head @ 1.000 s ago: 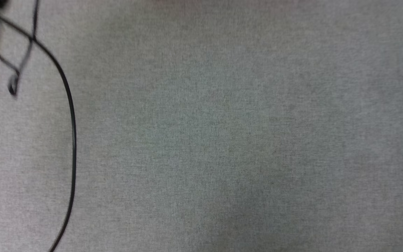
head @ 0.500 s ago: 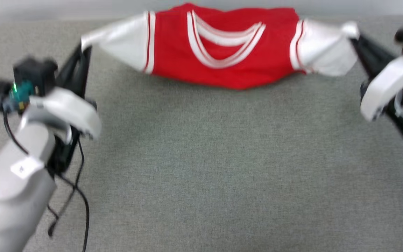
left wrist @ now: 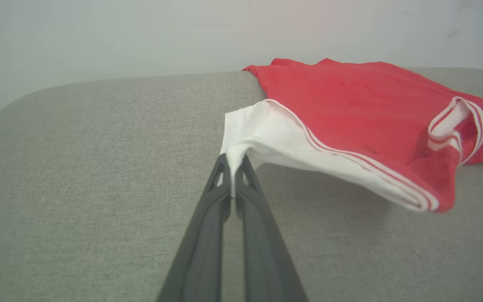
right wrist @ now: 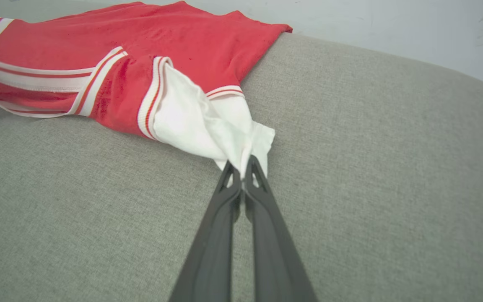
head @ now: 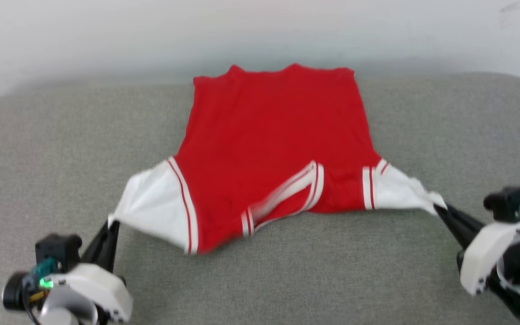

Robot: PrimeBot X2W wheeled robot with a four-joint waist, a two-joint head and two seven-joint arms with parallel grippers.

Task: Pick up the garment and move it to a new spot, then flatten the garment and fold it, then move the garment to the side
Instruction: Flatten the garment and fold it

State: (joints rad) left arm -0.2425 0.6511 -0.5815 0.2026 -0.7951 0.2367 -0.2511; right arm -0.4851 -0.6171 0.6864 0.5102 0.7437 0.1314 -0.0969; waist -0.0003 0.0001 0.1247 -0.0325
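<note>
Here, the shirt [head: 273,135] lies spread on the grey fabric surface [head: 287,271], red body flat, its hem at the far edge near the pale wall [head: 242,31] and its striped collar [head: 287,198] toward the robot. The two white sleeves are drawn outward to either side. The left gripper [head: 112,222] is clamped on the tip of the left sleeve [head: 156,212]; the left wrist view shows white cloth pinched between the two dark fingers, with the sleeve's striped edge raised clear of the surface above its shadow. The right gripper [head: 438,208] is likewise clamped on the tip of the right sleeve [head: 400,194], which bunches at the fingertips.
</note>
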